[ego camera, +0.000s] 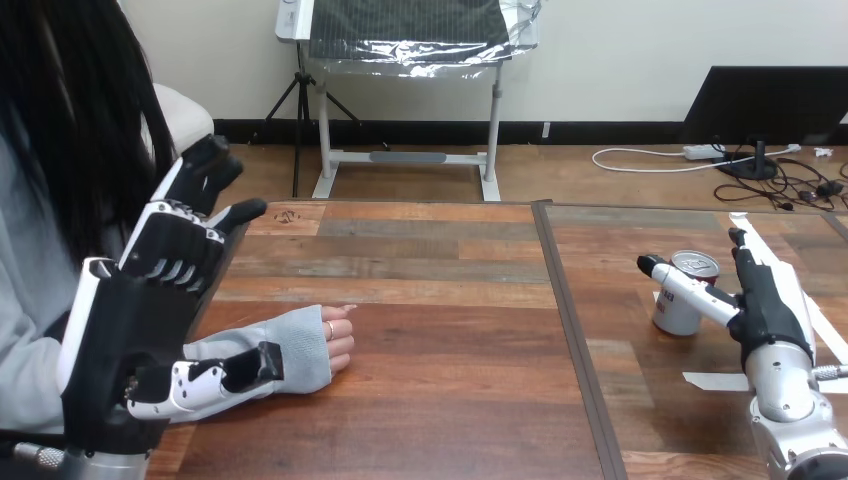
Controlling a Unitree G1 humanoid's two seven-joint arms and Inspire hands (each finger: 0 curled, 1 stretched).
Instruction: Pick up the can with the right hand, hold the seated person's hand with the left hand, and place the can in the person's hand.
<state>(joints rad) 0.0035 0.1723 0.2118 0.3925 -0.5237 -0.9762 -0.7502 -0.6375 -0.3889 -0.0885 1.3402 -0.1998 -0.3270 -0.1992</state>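
A white and red can [685,298] with a silver top stands upright on the table at the right. My right hand [762,298] is beside it on its right, open, with the thumb reaching along the can's front and the fingers straight to the right of it. The person's hand [330,340] rests curled on the table at the left, its wrist in a grey sleeve. My left hand [160,300] is raised above and to the left of that hand, open, fingers pointing up and away, thumb over the person's forearm, apart from it.
A dark seam [572,330] runs front to back between two wooden table tops. White tape strips [715,380] lie on the table near my right hand. The person's torso fills the far left edge.
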